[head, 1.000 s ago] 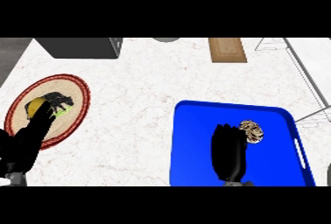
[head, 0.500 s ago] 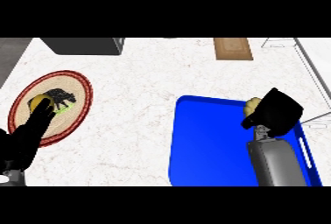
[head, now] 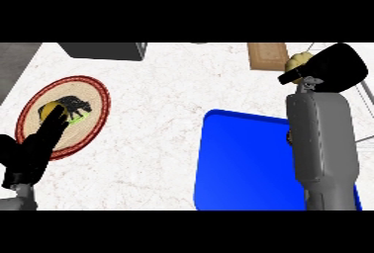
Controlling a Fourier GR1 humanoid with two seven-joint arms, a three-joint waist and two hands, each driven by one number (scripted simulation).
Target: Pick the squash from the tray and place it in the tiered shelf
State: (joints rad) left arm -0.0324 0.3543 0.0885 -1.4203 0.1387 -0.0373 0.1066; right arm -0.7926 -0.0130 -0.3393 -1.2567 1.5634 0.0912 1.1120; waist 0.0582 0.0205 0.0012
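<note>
Pale yellow squash (head: 295,61) in right hand (head: 333,66), beyond blue tray's (head: 241,163) far edge

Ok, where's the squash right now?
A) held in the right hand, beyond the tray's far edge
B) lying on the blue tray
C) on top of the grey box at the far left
A: the squash peeks out from the right hand, which curls round it, past the far edge of the blue tray.

At 2 o'clock the right hand (head: 335,66) is hiding most of the squash (head: 296,61); its forearm (head: 321,143) is covering the tray (head: 241,163) at 4 o'clock.
</note>
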